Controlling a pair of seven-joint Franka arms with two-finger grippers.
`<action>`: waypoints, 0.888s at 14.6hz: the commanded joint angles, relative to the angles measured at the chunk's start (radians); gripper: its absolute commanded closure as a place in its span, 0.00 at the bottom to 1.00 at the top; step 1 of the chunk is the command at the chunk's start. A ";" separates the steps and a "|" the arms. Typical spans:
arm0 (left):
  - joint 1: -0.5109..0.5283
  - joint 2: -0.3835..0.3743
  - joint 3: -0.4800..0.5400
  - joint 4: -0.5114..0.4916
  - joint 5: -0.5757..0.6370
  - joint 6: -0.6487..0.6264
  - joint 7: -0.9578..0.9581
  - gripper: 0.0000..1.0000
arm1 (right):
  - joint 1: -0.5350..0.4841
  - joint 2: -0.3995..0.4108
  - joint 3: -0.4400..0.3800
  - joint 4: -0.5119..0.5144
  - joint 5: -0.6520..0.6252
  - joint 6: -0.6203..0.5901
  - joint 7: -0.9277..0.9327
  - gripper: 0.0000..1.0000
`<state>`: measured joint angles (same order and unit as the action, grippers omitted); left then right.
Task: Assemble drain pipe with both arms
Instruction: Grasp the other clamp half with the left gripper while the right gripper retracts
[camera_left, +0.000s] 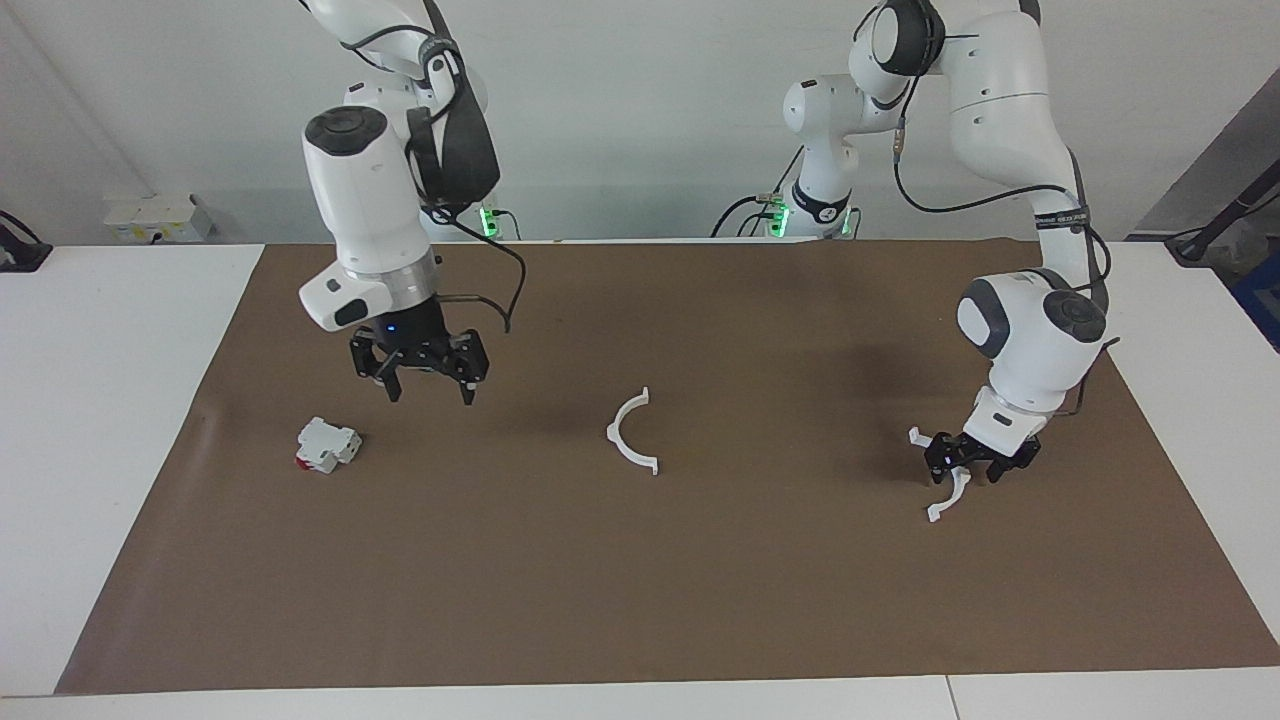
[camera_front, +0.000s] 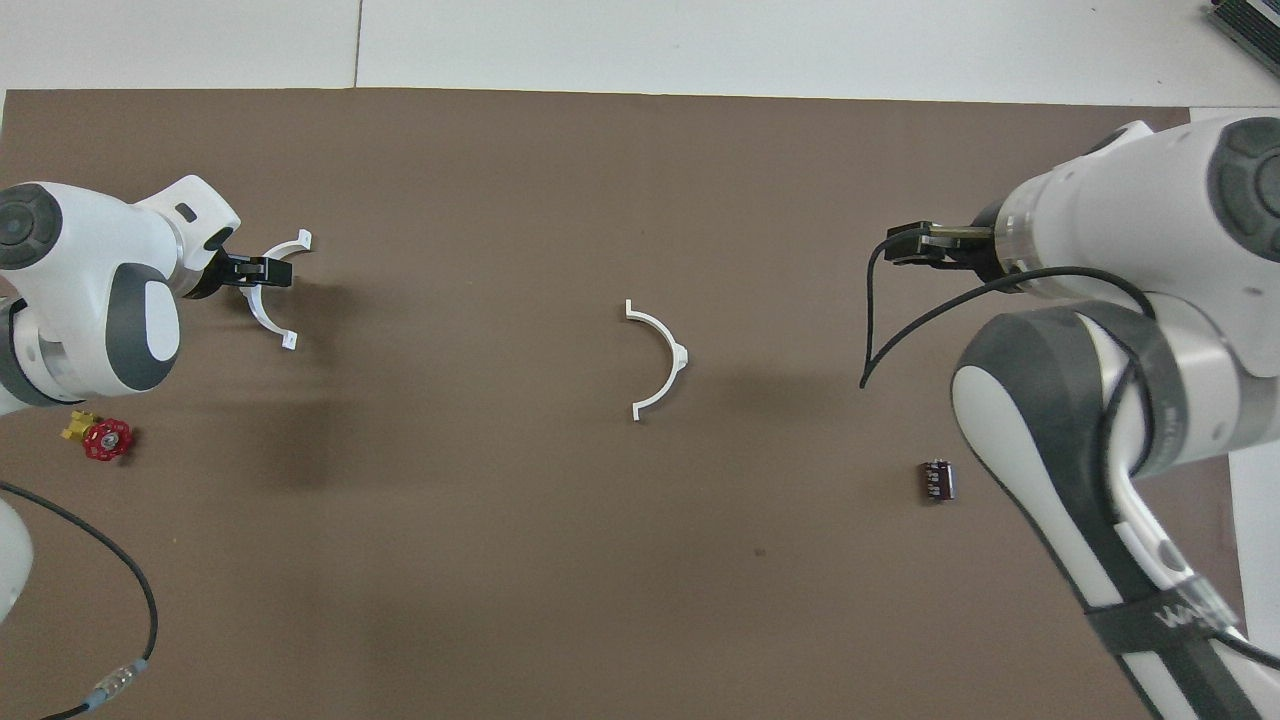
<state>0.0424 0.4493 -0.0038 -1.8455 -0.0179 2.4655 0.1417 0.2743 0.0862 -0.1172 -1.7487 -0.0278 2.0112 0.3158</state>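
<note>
two white arcs of the drain pipe lie apart on the brown mat (camera_left: 700, 600) that covers the table. nearest the robots' edge sit the small extras: a red valve wheel (camera_front: 107, 439) with a yellow fitting close to the left arm's end, and a small dark cylinder (camera_front: 937, 479) toward the right arm's end. a little farther out, the right gripper (camera_left: 432, 378) hangs in the air above the mat, its fingers spread wide with nothing between them; the right arm waits there. a blocky white-and-red part (camera_left: 327, 445) lies on the mat near the right arm's end, farther from the robots than that gripper's shadow. around the middle of the table rests the loose arc (camera_left: 633, 433), flat on the mat, well apart from both grippers. toward the left arm's end of the table, the left gripper (camera_left: 968, 462) is down at the mat, its fingers still wide open around the middle of the second arc (camera_left: 948, 497), whose two tabbed ends stick out on either side of the fingers.
</note>
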 joint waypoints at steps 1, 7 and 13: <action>0.019 0.011 -0.012 0.003 0.003 0.027 0.016 0.10 | -0.052 -0.084 0.010 0.023 -0.009 -0.167 -0.013 0.00; 0.024 0.011 -0.013 0.003 -0.001 0.021 0.015 0.65 | -0.144 -0.183 -0.004 0.044 0.002 -0.433 -0.165 0.00; 0.011 0.008 -0.012 -0.003 -0.008 0.012 0.016 1.00 | -0.172 -0.143 -0.010 0.075 0.005 -0.401 -0.251 0.00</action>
<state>0.0488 0.4530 -0.0082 -1.8435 -0.0211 2.4762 0.1421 0.1114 -0.0713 -0.1338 -1.6965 -0.0277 1.6088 0.0816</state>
